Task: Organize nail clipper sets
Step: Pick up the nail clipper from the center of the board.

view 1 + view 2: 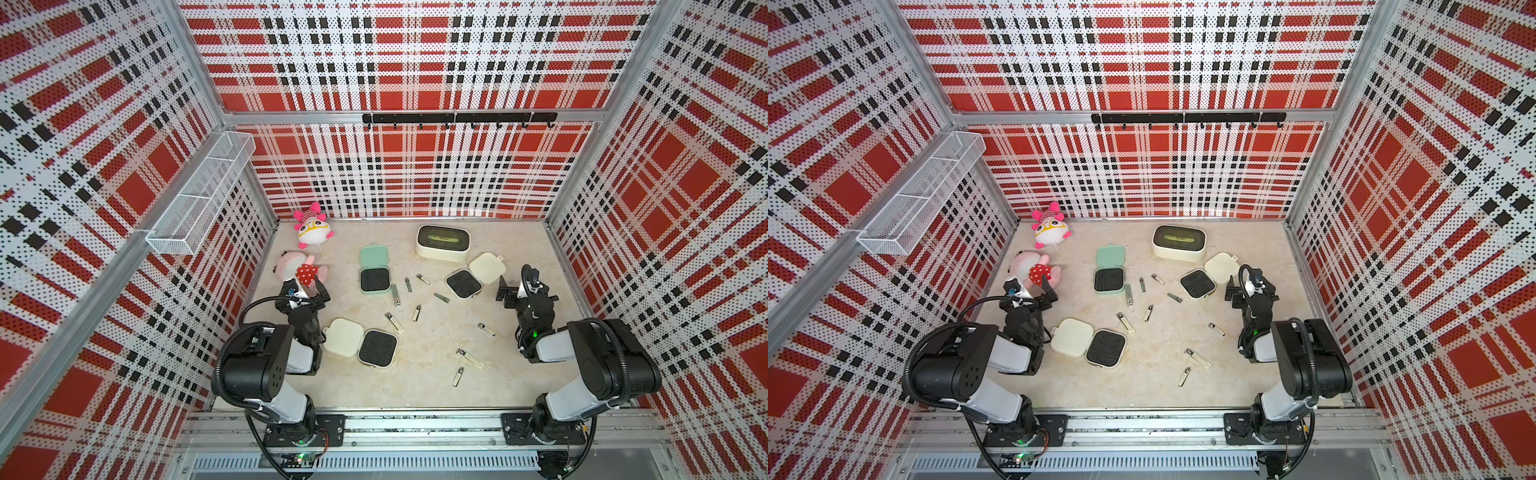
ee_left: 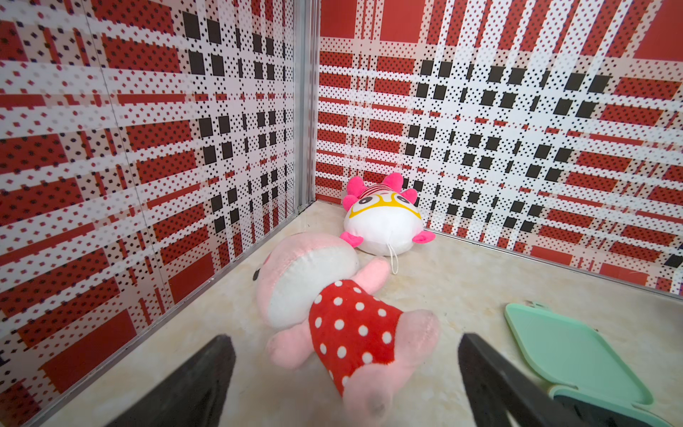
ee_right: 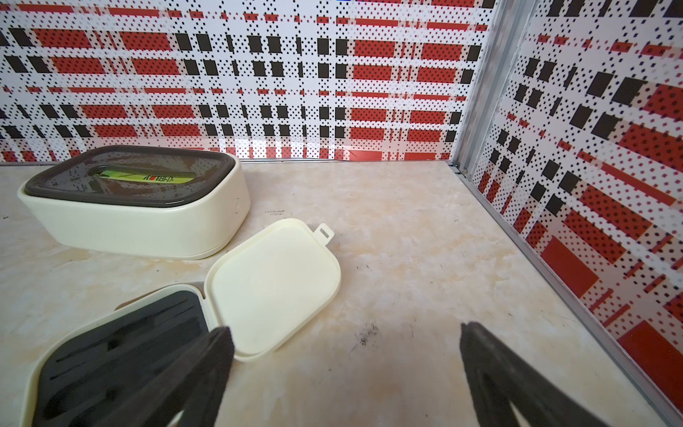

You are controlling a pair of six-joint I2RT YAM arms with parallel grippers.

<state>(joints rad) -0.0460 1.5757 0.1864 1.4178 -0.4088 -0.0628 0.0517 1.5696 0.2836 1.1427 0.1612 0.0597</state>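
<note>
3 cases lie open on the bench: the mint case [image 1: 374,270] toward the back, the right cream case [image 1: 473,274] by the box [image 1: 442,249] near the back right corner, the left cream case [image 1: 359,343] toward the front left. Loose clippers [image 1: 394,323] lie scattered between them. The left gripper [image 2: 343,338] is spread wide and empty over a plush toy [image 2: 351,325] at the left edge. The right gripper [image 3: 343,329], also spread and empty, is beside the right cream case's lid.
</note>
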